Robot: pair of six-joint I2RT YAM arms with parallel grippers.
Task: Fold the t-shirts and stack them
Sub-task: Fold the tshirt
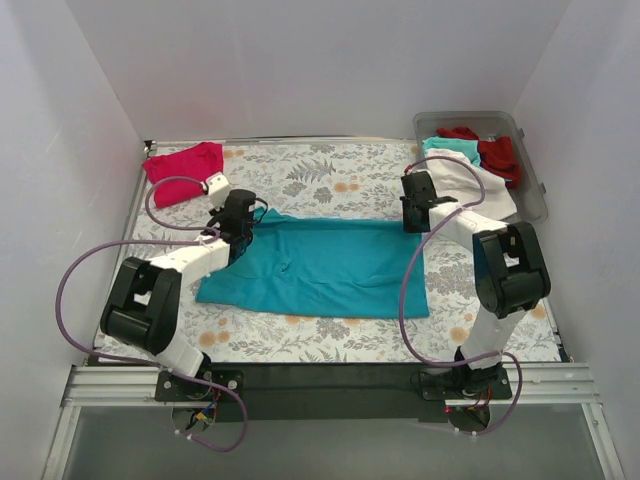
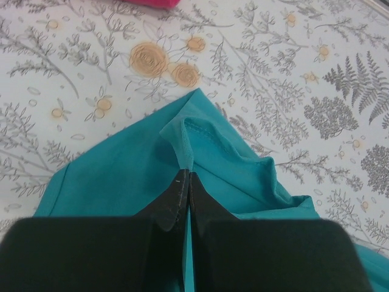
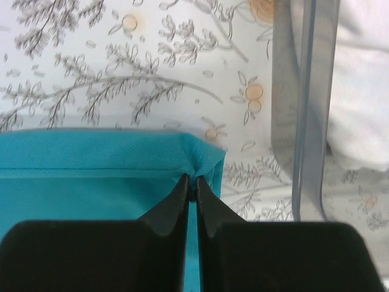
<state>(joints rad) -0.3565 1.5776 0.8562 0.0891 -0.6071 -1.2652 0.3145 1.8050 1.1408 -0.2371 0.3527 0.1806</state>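
Across the middle of the floral tablecloth [image 1: 330, 178], the teal t-shirt [image 1: 330, 268] is lying spread out and mostly flat. Its long side is running from 9 o'clock to 3 o'clock in the overhead view.

At the shirt's 10 o'clock corner the left gripper [image 1: 240, 235] is reaching down onto the cloth. Its wrist camera is showing the two black fingers [image 2: 173, 198] closed tight together. They are nipping a small upstanding fold of stitched teal edge between their tips, and the fabric around it is puckering into soft ridges.

At the shirt's 2 o'clock corner the right gripper [image 1: 415, 215] is gripping in the same way. Its fingers are standing with barely a sliver between them and are clamping the hemmed corner, which is bunching slightly at the tips.

Toward 2 o'clock on the table, a clear plastic bin [image 1: 532, 180] is sitting against the edge, its near wall just beside the corner held by the right arm. A white t-shirt [image 1: 470, 178] is lying within its rim, while a red t-shirt [image 1: 498, 153] and a second teal t-shirt [image 1: 450, 146] are lying bunched inside.

At 10 o'clock, near the left arm but apart from the spread shirt, the magenta-pink t-shirt [image 1: 183, 168] is lying in a compact bundle.
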